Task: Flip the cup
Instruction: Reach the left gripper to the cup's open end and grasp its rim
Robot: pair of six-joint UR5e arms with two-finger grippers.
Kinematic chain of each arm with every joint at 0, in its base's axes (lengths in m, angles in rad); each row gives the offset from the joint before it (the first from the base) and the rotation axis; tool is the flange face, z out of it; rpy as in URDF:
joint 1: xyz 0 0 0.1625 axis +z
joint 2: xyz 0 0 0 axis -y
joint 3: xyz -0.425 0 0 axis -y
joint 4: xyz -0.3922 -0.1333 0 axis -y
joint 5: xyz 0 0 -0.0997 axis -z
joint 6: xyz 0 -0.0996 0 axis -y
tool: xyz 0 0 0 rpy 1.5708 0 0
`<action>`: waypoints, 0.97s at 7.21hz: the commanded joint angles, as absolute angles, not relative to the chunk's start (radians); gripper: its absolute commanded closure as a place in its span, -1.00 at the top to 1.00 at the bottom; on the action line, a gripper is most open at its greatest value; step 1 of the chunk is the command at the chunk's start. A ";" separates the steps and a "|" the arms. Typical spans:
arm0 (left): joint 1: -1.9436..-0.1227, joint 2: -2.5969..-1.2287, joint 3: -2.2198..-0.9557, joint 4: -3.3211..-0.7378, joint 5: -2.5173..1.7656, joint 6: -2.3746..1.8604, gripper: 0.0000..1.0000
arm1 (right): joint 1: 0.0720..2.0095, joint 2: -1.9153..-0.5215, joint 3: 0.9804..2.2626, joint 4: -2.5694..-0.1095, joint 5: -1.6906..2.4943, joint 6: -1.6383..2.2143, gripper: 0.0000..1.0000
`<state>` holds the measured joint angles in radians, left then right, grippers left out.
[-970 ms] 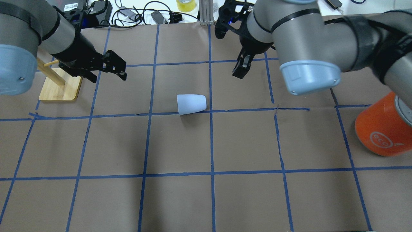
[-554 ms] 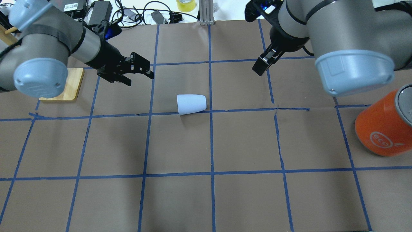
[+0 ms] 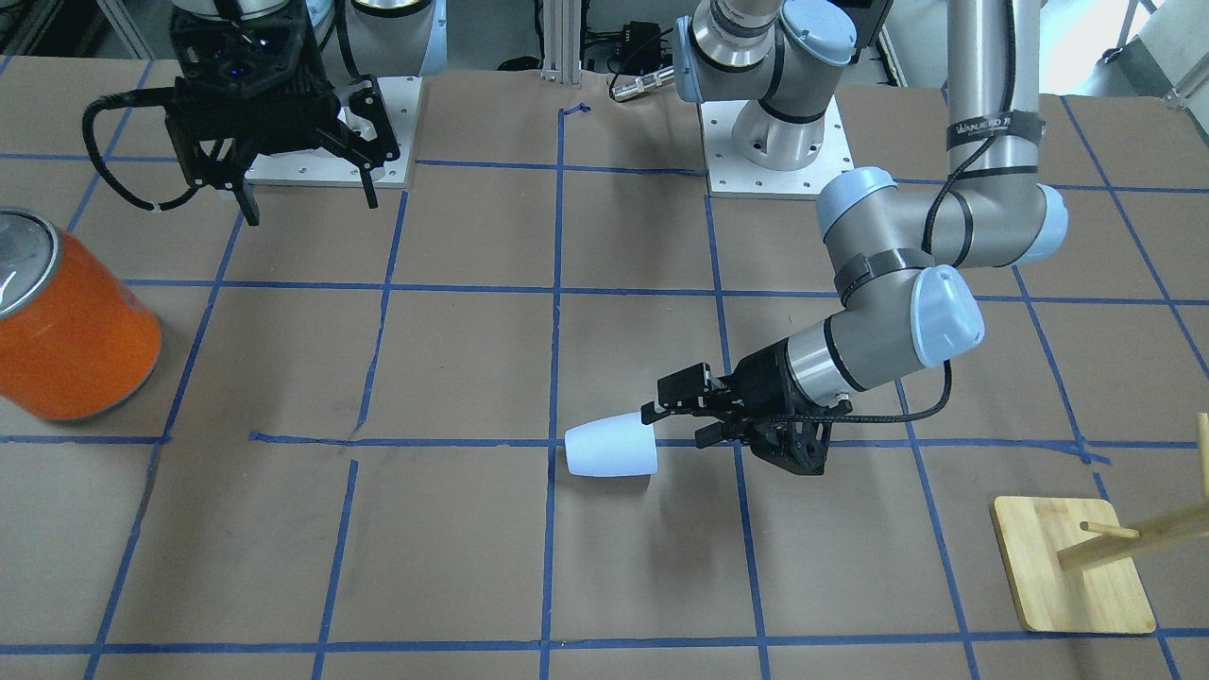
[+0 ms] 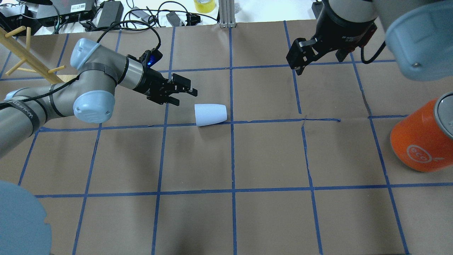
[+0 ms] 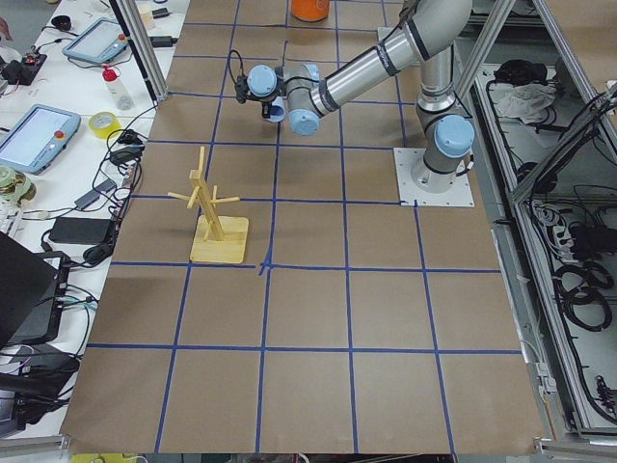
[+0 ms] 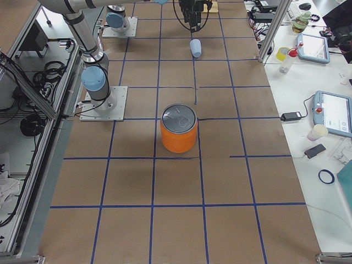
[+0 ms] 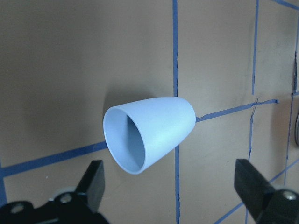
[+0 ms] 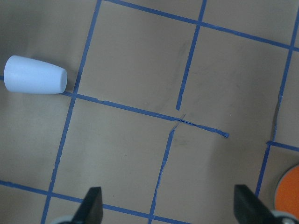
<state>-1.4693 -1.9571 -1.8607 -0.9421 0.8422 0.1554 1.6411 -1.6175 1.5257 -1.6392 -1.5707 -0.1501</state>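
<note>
The pale blue-white cup (image 4: 210, 114) lies on its side on the brown paper near a blue tape crossing. Its wide mouth faces my left gripper. It also shows in the front view (image 3: 611, 450), the left wrist view (image 7: 149, 133) and the right wrist view (image 8: 35, 74). My left gripper (image 4: 184, 95) is open and empty, low over the table, just short of the cup's mouth (image 3: 666, 420). Its fingers (image 7: 91, 182) sit apart on either side of the cup's line. My right gripper (image 4: 320, 58) is open and empty, far back on the right (image 3: 310, 203).
A large orange cylinder with a silver top (image 4: 421, 138) stands at the right edge. A wooden peg rack on a bamboo base (image 3: 1077, 567) stands at the left. Cables and a yellow tape roll (image 4: 204, 5) lie beyond the far edge.
My left gripper has swung right and down toward the cup's mouth. My right gripper has moved right and away from the cup. The cup has not moved.
</note>
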 commanded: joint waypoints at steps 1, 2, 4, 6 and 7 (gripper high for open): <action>-1.520 -2.019 -1.861 -0.882 0.808 0.150 0.97 | 1.566 -1.617 1.509 -1.627 -1.535 -0.100 1.00; -1.523 -2.028 -1.862 -0.881 0.807 0.149 0.97 | 1.566 -1.623 1.508 -1.617 -1.540 0.038 1.00; -1.522 -2.031 -1.862 -0.882 0.811 0.149 0.98 | 1.600 -1.623 1.511 -1.626 -1.539 0.139 0.91; -1.522 -2.034 -1.865 -0.882 0.808 0.090 0.97 | 1.690 -1.609 1.519 -1.667 -1.549 0.212 1.00; -1.525 -2.039 -1.870 -0.881 0.805 0.043 0.97 | 1.686 -1.608 1.522 -1.669 -1.546 0.206 1.00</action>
